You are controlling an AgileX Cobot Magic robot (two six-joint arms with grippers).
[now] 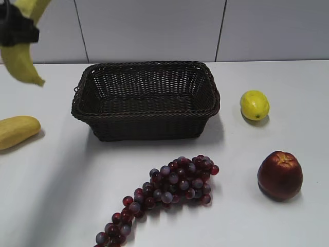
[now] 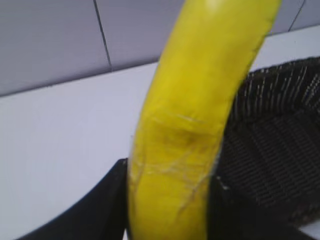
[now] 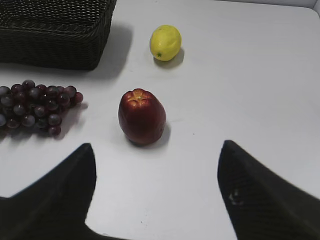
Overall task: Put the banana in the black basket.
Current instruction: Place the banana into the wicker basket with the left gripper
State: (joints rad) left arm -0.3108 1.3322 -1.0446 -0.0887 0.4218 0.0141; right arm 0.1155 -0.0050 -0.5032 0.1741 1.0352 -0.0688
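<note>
The black basket (image 1: 146, 100) sits mid-table, open and empty, ready to receive. Your left gripper (image 1: 18, 27) holds the banana (image 1: 21, 60) clamped between its jaws, high in the air, well left of the basket and above rim height; that clearance looks meant to carry it over the braided edge. In the wrist view the banana (image 2: 197, 125) fills the jaws, the basket wall (image 2: 280, 145) just beyond. Your right gripper (image 3: 157, 195) stands apart, empty, high over the table's near side, short of the apple (image 3: 142, 116).
</note>
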